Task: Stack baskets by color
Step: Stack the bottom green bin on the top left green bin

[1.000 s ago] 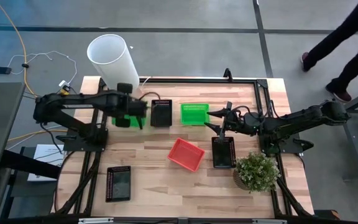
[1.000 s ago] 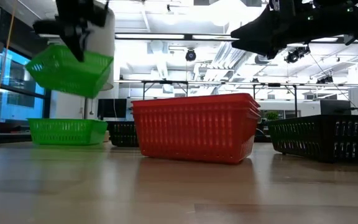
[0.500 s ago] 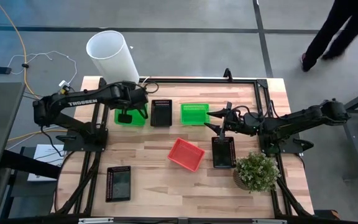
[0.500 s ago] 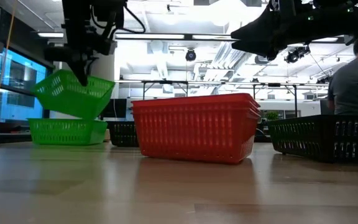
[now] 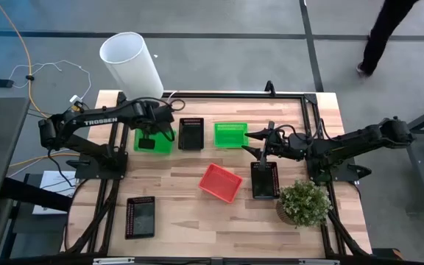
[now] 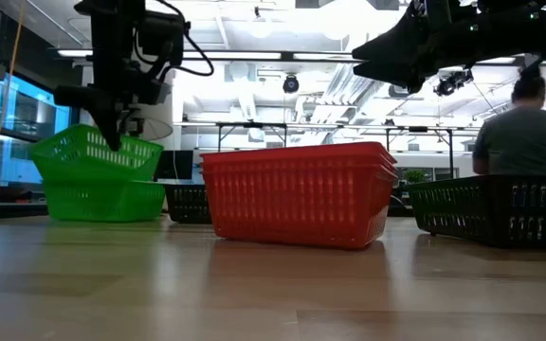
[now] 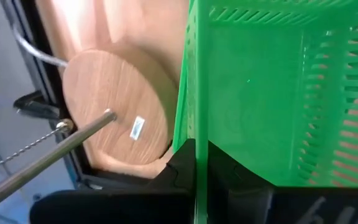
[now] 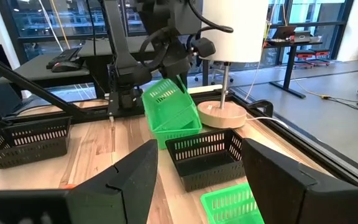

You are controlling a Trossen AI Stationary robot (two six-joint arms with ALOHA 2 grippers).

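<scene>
From above, the left gripper [image 5: 147, 140] has its jaws clamped on the rim of a green basket [image 5: 153, 139] that sits over a second green one just beside the foot of the white cylinder [image 5: 131, 65]; a third green basket [image 5: 230, 134] lies well to the right of the cylinder, past a black basket [image 5: 191, 133] that stands between. The red stack [image 5: 220, 182] looks finished, so I'd judge greens about to reach two of three and blacks untouched: one more black basket [image 5: 264, 179] is just on the near side of the right gripper [image 5: 260, 143], whose jaws are apart holding nothing, and another black one [image 5: 140, 216] is at the near edge of the worktop [image 5: 197, 221], far from the cylinder. From worktop level, the upper green basket [image 6: 95, 152] shows tilted and only partly nested in the lower green basket [image 6: 100, 200], which the overhead cannot tell. The left wrist camera shows the jaws pinching the green wall [image 7: 253, 93] beside the cylinder's wooden base [image 7: 114, 109]. The right wrist camera shows the tilt too.
</scene>
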